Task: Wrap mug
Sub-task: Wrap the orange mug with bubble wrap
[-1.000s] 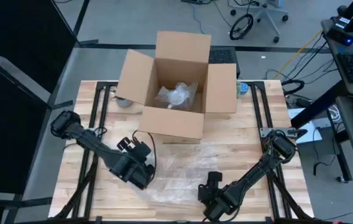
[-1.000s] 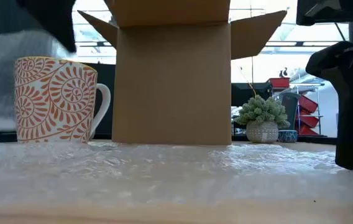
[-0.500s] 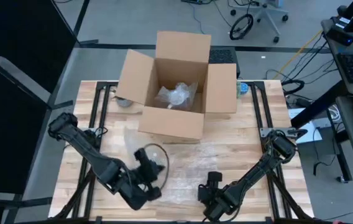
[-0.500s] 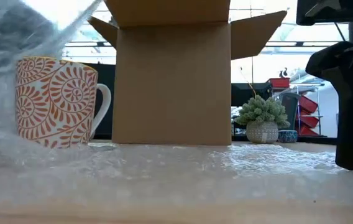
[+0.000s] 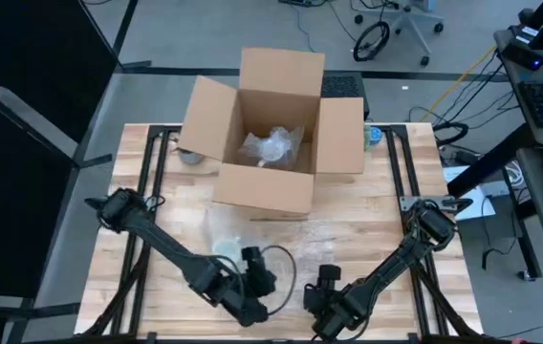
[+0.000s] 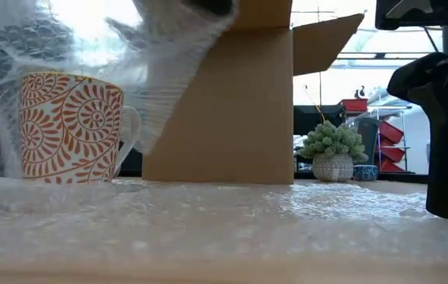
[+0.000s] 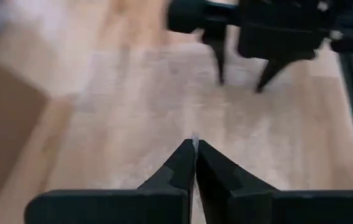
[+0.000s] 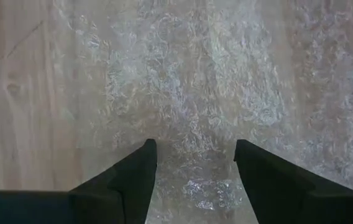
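2 claws over bench (image 5: 147, 205) front: left claw (image 5: 264, 283) pinched shut on wrap (image 6: 169, 71), drawn over and past mug (image 6: 70, 128), which stands behind-left of it; right claw (image 5: 326, 278) agape, empty, just beside, nearer free sheet.

Bright backlight pours through the windows (image 6: 366, 75) in the low view, blowing out above the mug (image 6: 70, 126). Left wrist view is smeared with motion blur beyond the left gripper (image 7: 194, 149). Bubble wrap (image 8: 195, 93) ahead of the right gripper (image 8: 195, 163) glints sharply.
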You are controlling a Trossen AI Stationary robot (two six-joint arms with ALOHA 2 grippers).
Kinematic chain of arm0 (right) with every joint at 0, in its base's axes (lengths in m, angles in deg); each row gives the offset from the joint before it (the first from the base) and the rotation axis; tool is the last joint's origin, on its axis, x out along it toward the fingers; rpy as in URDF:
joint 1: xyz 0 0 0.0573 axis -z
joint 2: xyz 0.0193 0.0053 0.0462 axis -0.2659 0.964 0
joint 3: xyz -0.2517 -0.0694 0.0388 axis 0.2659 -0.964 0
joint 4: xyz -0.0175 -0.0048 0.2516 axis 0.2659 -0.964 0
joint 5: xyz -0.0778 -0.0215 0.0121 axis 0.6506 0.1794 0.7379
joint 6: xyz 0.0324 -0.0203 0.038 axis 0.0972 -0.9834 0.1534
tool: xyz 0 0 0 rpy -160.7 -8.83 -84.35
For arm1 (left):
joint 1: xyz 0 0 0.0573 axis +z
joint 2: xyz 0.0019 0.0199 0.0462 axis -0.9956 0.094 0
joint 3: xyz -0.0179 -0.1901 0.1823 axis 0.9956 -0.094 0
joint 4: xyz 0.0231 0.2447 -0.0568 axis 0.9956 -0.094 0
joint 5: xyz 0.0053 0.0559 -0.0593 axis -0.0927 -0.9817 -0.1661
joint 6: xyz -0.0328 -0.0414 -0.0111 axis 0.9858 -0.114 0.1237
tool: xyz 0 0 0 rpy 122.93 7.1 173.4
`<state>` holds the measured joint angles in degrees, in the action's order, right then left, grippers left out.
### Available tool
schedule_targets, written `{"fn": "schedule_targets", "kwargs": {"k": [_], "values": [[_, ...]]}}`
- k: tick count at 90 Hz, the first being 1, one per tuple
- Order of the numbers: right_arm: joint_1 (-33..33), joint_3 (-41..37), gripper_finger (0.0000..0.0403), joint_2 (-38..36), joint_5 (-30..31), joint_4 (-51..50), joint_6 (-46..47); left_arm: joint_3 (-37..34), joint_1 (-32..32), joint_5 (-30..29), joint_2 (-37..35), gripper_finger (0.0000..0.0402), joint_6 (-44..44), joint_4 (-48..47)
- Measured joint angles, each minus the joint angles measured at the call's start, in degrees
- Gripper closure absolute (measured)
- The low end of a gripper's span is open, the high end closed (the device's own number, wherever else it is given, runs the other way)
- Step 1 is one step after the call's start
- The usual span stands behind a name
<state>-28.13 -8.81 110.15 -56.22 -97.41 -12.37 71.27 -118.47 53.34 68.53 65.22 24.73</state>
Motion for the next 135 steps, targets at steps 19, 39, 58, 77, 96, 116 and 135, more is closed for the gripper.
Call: {"fn": "schedule_targets", "kwargs": {"k": [19,39,58,77,96,116,135], "values": [[0.0,0.0,0.02,0.0,0.0,-0.02,-0.01,0.0,3.98,11.83,2.01,0.0342,-0.94,2.88],[0.0,0.0,0.02,0.0,0.04,-0.07,-0.24,0.02,5.44,14.36,-0.38,0.0238,-2.29,2.36],[0.0,0.0,0.02,0.0,0.21,-0.07,-0.28,0.04,4.91,4.55,-5.52,0.0213,-3.59,1.4],[0.0,0.0,0.02,0.0,0.25,0.0,-0.31,0.09,2.94,-5.34,-12.78,0.0227,8.68,-15.03],[0.0,0.0,0.02,0.0,0.27,0.19,-0.45,-0.15,-2.3,-6.82,-14.95,0.0246,42.43,-41.91],[0.04,0.0,0.02,0.0,0.3,1.08,-1.05,-3.69,-6.31,-4.48,-14.96,0.0262,68.54,-61.3],[0.04,0.0,0.02,0.02,0.25,1.94,-1.31,-15.19,-3.3,6.13,-15.91,0.0263,69.54,-60.36]]}}
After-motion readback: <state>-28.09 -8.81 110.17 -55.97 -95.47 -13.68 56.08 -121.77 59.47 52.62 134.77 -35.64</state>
